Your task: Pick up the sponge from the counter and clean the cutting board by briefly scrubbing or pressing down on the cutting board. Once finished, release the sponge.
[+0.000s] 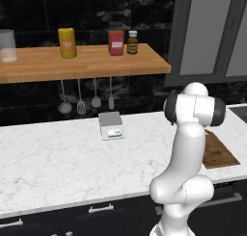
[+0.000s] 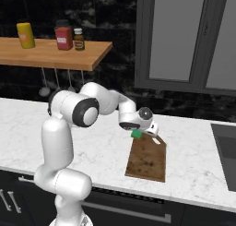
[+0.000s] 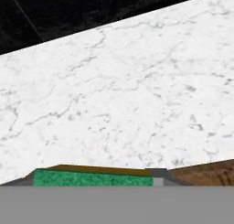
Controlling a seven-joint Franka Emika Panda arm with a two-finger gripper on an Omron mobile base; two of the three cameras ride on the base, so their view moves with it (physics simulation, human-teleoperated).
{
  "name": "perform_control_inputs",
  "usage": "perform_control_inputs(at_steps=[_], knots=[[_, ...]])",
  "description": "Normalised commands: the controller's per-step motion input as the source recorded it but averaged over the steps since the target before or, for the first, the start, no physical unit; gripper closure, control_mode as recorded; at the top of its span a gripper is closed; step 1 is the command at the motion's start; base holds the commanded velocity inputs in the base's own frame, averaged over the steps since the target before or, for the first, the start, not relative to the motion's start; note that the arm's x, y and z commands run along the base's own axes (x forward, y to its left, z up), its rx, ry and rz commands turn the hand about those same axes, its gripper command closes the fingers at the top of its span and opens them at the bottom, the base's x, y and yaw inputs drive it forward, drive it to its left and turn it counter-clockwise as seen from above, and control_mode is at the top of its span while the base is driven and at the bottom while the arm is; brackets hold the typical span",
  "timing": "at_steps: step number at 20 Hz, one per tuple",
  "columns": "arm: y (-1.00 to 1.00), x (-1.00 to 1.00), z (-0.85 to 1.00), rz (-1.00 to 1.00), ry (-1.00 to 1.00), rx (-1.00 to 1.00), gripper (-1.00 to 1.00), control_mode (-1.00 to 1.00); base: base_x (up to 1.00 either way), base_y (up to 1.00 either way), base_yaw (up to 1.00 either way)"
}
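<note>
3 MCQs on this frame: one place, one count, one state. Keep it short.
1. Where is the sponge? A) at the far end of the cutting board, under the gripper B) on the shelf C) beside the scale
2. How many utensils hang under the shelf? A) two B) four C) six
3. The gripper is: A) open and empty B) shut on the sponge C) shut on a jar

Key: 1 A, green block sits at the hand; 2 B, four handles in the left base view; 3 B, sponge held between the fingers.
</note>
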Motion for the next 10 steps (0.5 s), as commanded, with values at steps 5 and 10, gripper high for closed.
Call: perform_control_inputs(at_steps=[5, 10], knots=[[-0.27, 0.00, -0.11, 0.00, -0.05, 0.00, 1.00, -1.00, 0.00, 0.00, 0.00], [-0.20, 0.00, -0.15, 0.00, -0.07, 0.00, 1.00, -1.00, 0.00, 0.00, 0.00]])
